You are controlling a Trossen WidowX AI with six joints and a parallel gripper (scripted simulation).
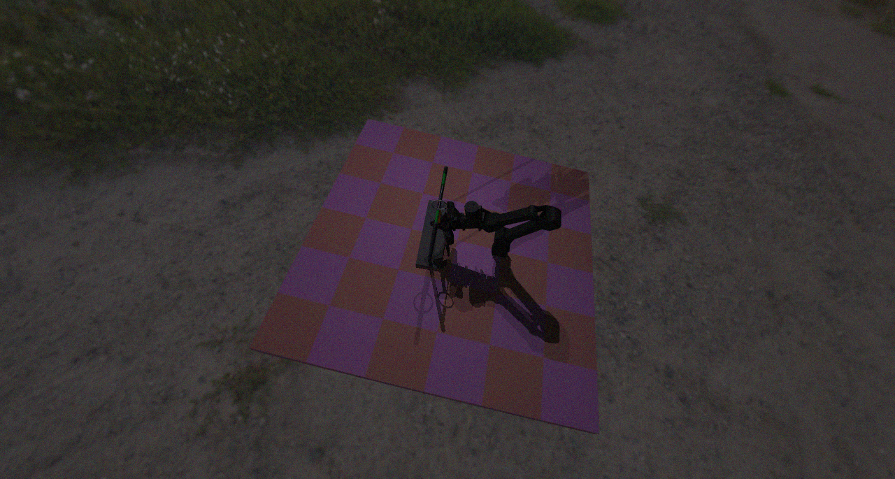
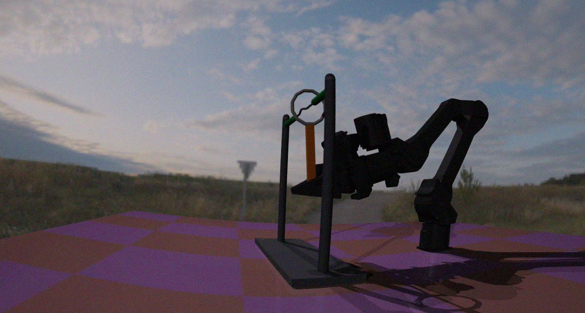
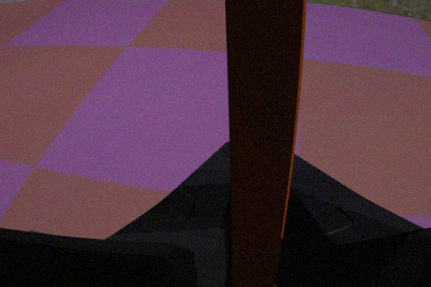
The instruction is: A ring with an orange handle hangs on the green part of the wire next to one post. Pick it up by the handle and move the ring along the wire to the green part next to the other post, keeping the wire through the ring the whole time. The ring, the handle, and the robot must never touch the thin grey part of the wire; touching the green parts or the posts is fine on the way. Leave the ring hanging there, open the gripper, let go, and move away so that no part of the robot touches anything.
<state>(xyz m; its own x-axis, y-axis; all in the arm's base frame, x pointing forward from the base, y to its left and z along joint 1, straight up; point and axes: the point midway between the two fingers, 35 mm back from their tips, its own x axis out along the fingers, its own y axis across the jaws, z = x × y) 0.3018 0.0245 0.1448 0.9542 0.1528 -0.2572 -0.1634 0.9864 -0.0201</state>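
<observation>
Exterior view, left to right: the far post point(image 1: 445, 168) point(image 2: 282, 184) stands first, with a green part of the wire point(image 1: 443, 178) point(image 2: 290, 121) at its top. Next comes the ring point(image 1: 437, 200) point(image 2: 292, 105), around the wire and between the two green ends, by the top view nearer the near one. The thin grey part point(image 1: 441, 191) point(image 2: 303, 109) appears to run through its opening; I cannot tell how close the rim comes. Below the ring hangs the orange handle point(image 1: 440, 218) point(image 2: 310, 151) point(image 3: 265, 99), roughly upright, its lower end clamped by the gripper point(image 1: 437, 222) point(image 2: 309, 184) point(image 3: 250, 157), fingers narrow on it. Then come the near post point(image 1: 431, 247) point(image 2: 327, 167) and the dark arm point(image 1: 516, 216) point(image 2: 423, 141).

The step in hand looks like the carry along the wire. Which end is the goal these views do not settle. The next move calls for small, slow corrections that follow the bends and keep the grey stretch centred in the opening. Release should wait until the rim is over the goal's green part; tilting or drifting could bring it against the grey.
</observation>
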